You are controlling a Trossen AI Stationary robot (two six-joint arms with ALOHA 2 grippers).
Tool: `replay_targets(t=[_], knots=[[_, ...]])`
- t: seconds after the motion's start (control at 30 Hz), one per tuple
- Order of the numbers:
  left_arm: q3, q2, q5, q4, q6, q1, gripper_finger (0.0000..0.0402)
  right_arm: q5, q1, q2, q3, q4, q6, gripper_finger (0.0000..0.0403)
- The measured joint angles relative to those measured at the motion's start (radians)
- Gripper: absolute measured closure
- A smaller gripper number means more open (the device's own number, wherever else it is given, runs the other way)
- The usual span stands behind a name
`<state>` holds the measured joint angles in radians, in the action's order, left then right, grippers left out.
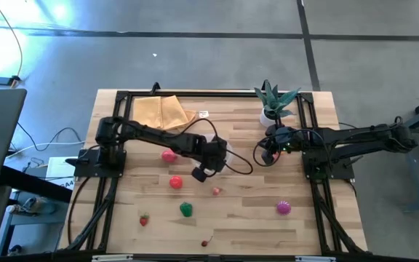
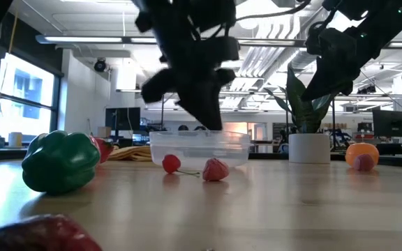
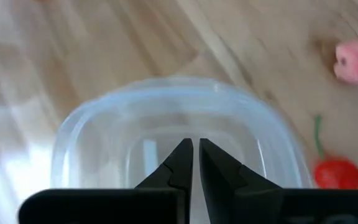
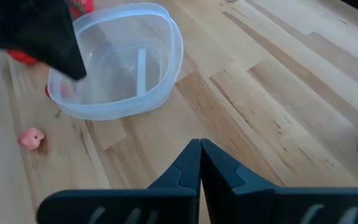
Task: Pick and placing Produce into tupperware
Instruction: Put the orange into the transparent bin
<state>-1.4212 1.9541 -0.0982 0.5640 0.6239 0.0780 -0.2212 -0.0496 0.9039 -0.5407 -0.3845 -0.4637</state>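
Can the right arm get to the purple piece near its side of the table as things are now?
Probably yes. The purple piece lies alone on bare wood on the right arm's side, nothing around it. The right gripper, shut, hangs near the tupperware and would need to open first.

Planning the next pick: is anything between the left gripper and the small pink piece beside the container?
Nothing visible. The left gripper, jaws shut, hovers over the empty clear container. The pink piece lies on bare table just outside the container's rim, with only that rim between them.
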Motion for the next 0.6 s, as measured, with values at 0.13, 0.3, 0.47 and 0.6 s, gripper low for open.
replay_targets(t=[0.13,0.3,0.47,0.6], knots=[[-0.081,-0.001,-0.082,0.133,0.008,0.000,0.0383,0.029,0.000,0.000,0.000,0.000,0.000,0.0403],[-0.147,-0.003,-0.167,0.287,0.011,0.000,0.0383,0.044,0.000,0.000,0.000,0.000,0.000,0.0403],[-0.148,-0.058,-0.177,0.419,-0.019,0.000,0.0383,0.044,0.000,0.000,0.000,0.000,0.000,0.0403],[-0.148,-0.141,-0.206,0.468,-0.045,0.000,0.0383,0.044,0.000,0.000,0.000,0.000,0.000,0.0403]])
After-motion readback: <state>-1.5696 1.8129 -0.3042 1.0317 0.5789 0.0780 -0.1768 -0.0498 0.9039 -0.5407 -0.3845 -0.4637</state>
